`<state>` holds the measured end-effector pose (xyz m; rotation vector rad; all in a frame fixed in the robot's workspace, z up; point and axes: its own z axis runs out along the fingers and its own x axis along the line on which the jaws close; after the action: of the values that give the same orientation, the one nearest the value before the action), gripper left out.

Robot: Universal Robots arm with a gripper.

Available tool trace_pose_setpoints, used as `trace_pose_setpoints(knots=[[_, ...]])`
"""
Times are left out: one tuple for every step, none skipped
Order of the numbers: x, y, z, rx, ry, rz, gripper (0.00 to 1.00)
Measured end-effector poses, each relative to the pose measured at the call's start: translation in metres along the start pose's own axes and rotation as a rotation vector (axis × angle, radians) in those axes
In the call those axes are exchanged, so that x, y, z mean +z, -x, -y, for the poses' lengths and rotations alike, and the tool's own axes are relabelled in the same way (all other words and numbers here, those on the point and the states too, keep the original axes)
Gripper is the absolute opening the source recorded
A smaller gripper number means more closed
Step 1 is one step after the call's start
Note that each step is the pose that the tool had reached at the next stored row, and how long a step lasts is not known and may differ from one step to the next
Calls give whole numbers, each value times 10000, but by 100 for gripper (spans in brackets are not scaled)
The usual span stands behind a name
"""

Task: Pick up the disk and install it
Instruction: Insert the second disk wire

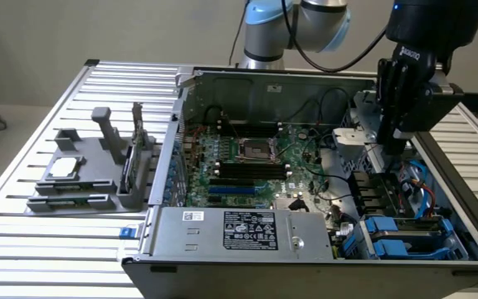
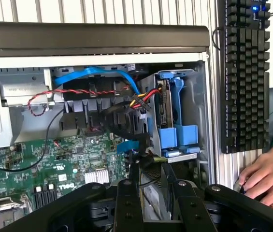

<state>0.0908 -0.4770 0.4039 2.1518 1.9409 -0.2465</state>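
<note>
My gripper [image 1: 391, 147] hangs over the open computer case [image 1: 169, 163], on the exterior view's right side, with its black fingers [image 1: 393, 93] pointing down into it. In the wrist view a flat grey metal slab, the disk [image 2: 151, 194], stands edge-on between the two fingers [image 2: 128, 193], and my gripper [image 2: 151, 170] is shut on it. A bit of blue rail shows at the disk's far end. Just beyond it is the drive cage [image 2: 179, 112] with blue plastic brackets, also seen at the case's front corner [image 1: 409, 240].
The motherboard [image 1: 248, 161] and the grey labelled power-supply box [image 1: 239, 230] fill the case's middle and front. Blue and coloured cables [image 2: 93, 75] run beside the cage. A grey parts fixture [image 1: 85, 175] sits on the slatted table. A keyboard [image 2: 245, 72] and a person's hand [image 2: 266, 180] lie outside the case.
</note>
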Motion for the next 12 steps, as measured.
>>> trace_pose_setpoints(knots=[[-4,-26,8,18,67,17,32],[-6,-48,12,38,135,37,32],[-9,-67,15,57,207,68,32],[-12,-83,16,77,290,113,32],[-15,-98,18,100,381,175,32],[-18,-112,19,123,480,252,32],[-20,-125,20,146,580,340,32],[-22,-138,22,164,668,425,32],[-24,-154,24,179,741,504,32],[-25,-170,26,190,801,583,32],[-25,-187,30,199,850,659,32],[-25,-204,34,205,895,735,32]])
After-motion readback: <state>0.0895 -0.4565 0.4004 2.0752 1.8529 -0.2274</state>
